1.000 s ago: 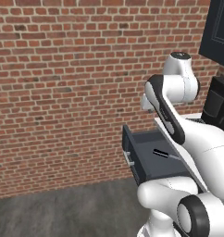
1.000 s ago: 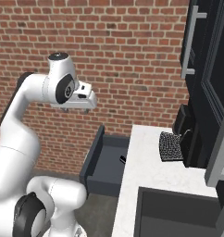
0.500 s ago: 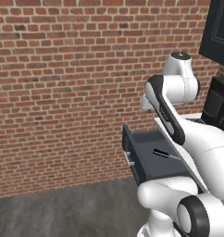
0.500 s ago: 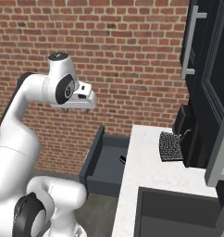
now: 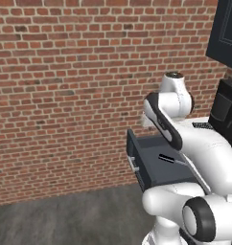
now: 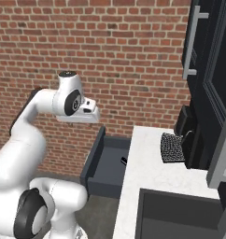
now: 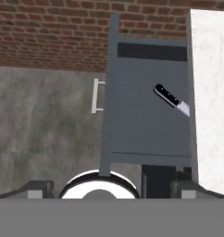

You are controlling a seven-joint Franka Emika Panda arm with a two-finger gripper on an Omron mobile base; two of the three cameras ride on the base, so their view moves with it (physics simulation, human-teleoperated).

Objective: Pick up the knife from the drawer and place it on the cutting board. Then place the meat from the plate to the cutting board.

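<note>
The drawer (image 7: pixel 146 115) stands pulled out below the counter, also seen as a dark tray (image 5: pixel 158 167) (image 6: pixel 108 163). The knife (image 7: pixel 171 98) lies inside it near the counter side, black handle toward the brick wall, blade partly under the counter's edge; it also shows as a small dark sliver (image 5: pixel 167 158) (image 6: pixel 123 160). My gripper (image 7: pixel 113 187) hangs high above the drawer, open, with its fingertips (image 7: pixel 40 187) far apart and nothing between them. Its white hand (image 6: pixel 84 112) sits above the drawer's front. The cutting board, the plate and the meat are out of view.
A white counter (image 6: pixel 152 177) (image 7: pixel 211 92) runs beside the drawer, with a dark sink (image 6: pixel 180 214) near me. A dark mesh-faced object (image 6: pixel 172 147) and a black appliance (image 5: pixel 226 112) stand at the back. Tall dark cabinet doors (image 6: pixel 208 70) rise on the right. Grey floor (image 7: pixel 44 120) lies beyond the drawer handle (image 7: pixel 96 96).
</note>
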